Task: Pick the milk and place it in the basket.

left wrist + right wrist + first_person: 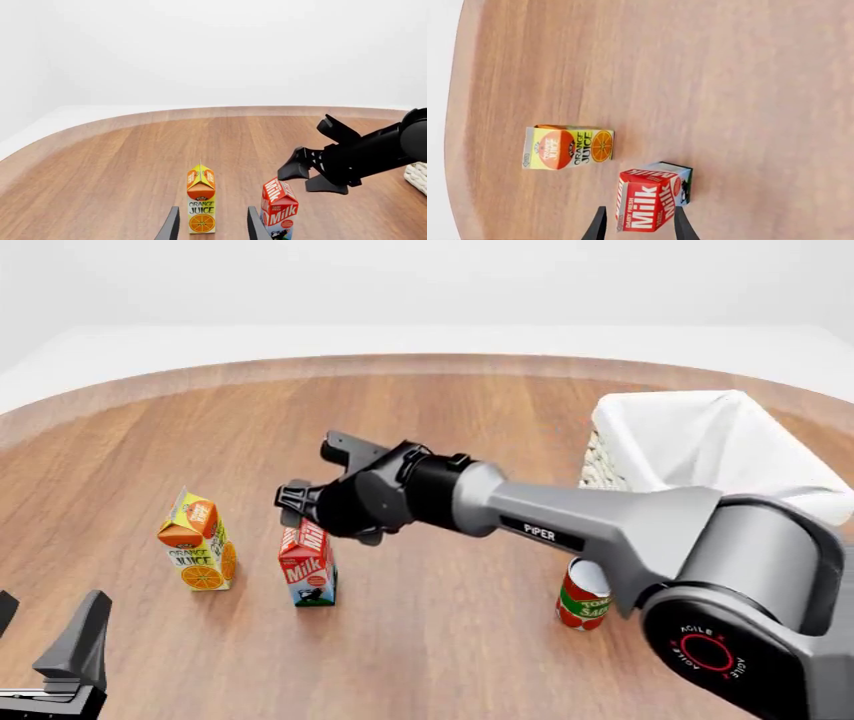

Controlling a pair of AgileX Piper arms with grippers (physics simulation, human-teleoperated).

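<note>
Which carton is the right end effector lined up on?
The milk: red-topped carton, framed between the right end effector's open fingers. The orange juice carton stands off to the side.

Curved wooden table (441, 640), plain white surroundings, soft even light

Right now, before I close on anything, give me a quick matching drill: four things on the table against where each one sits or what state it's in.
Things:
1. milk
2. juice
3. can
4. basket

Places or states:
A. far right of the table, lined with white cloth
B. upright, farthest left of the cartons
C. near side, partly hidden by the right arm
D. upright just below the right gripper, whose fingers are spread

Pairs: 1-D, 2-B, 3-C, 4-A
</note>
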